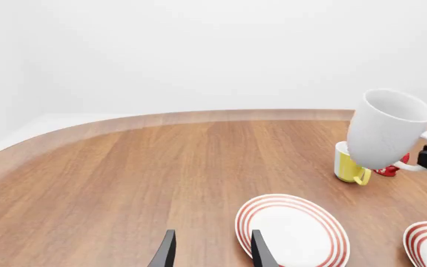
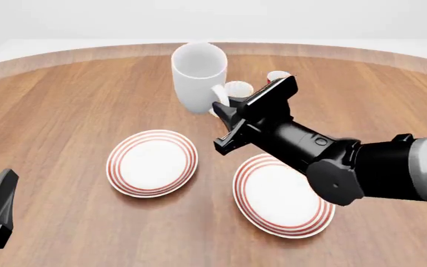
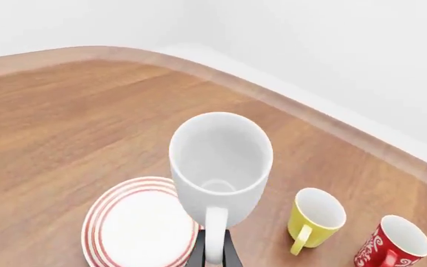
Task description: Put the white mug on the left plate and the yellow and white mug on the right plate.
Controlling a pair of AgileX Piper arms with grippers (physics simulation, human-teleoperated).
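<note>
bright, even light, only faint soft shadows, sharp throughout, no glare.

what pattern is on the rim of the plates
Thin red concentric rings on white, on both the left plate and right plate; clearest in the front view.

Tall glossy all-white mug with loop handle (image 2: 197, 78), lifted off the wooden table, tilted, above and behind the smaller red-ringed white plate (image 2: 153, 163), small yellow mug with white inside (image 3: 314, 217) upright just behind it, larger red-ringed twin plate (image 2: 280, 196) beside the first plate
</note>
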